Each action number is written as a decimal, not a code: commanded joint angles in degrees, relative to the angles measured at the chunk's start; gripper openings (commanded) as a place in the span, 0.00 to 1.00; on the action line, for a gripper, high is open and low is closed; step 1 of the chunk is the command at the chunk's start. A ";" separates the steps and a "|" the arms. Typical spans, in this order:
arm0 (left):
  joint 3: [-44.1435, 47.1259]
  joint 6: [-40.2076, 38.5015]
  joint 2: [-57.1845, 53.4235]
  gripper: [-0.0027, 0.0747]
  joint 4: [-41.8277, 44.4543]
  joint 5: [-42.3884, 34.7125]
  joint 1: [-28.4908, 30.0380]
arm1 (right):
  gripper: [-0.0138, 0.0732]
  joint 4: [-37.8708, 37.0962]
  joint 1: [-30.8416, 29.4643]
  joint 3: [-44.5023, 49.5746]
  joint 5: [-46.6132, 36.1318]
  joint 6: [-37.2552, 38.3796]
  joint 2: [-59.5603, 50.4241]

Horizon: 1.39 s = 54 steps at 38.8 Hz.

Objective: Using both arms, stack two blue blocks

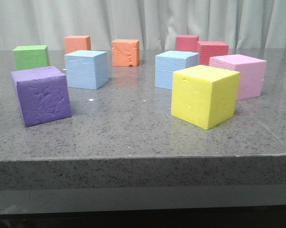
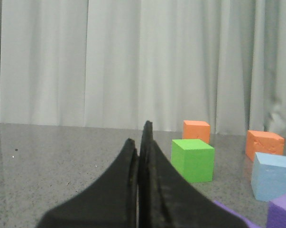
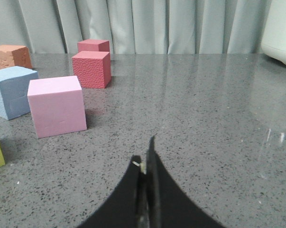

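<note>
While both arms are waiting low over the table with nothing between their fingers, the task is sitting at its very first step, with neither block yet approached. Seen from its own wrist camera, the left gripper [image 2: 142, 137] is showing its two dark fingers pressed together, clenched on nothing, and the right gripper [image 3: 146, 154] is doing the same, its fingers meeting in a thin seam above bare stone. Neither arm is appearing in the front view. Moving outward from the left gripper, a green cube [image 2: 193, 159] is standing just ahead of it, an orange cube [image 2: 196, 131] behind that, and off to one side the left blue block [image 1: 87, 69] is resting flat on the grey table [image 1: 133, 137], with the purple cube [image 1: 41, 95] nearer the camera. Outward from the right gripper, a pink cube [image 3: 57, 105] is standing nearest, and the right blue block [image 1: 173, 68] is sitting beyond it, partly hidden in the front view by the yellow cube [image 1: 205, 95]. The two blue blocks are standing well apart, both upright, neither stacked. As I judge it, the next move is calling for each gripper to part its fingers and travel to the block on its own side, the right arm needing to steer around the pink and yellow cubes to get a clean hold.
</note>
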 commanded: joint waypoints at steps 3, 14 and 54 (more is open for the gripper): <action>0.13 -0.33 -0.96 0.01 -0.71 -9.52 0.05 | 0.08 0.99 -0.22 -0.30 -6.46 0.02 -1.08; -5.36 -5.50 -0.21 0.01 1.25 -10.92 0.05 | 0.08 2.35 -0.22 -6.57 -8.81 1.43 -1.08; -43.36 -5.39 33.01 0.01 4.43 26.15 0.05 | 0.08 1.14 -0.22 -41.27 21.57 0.43 27.23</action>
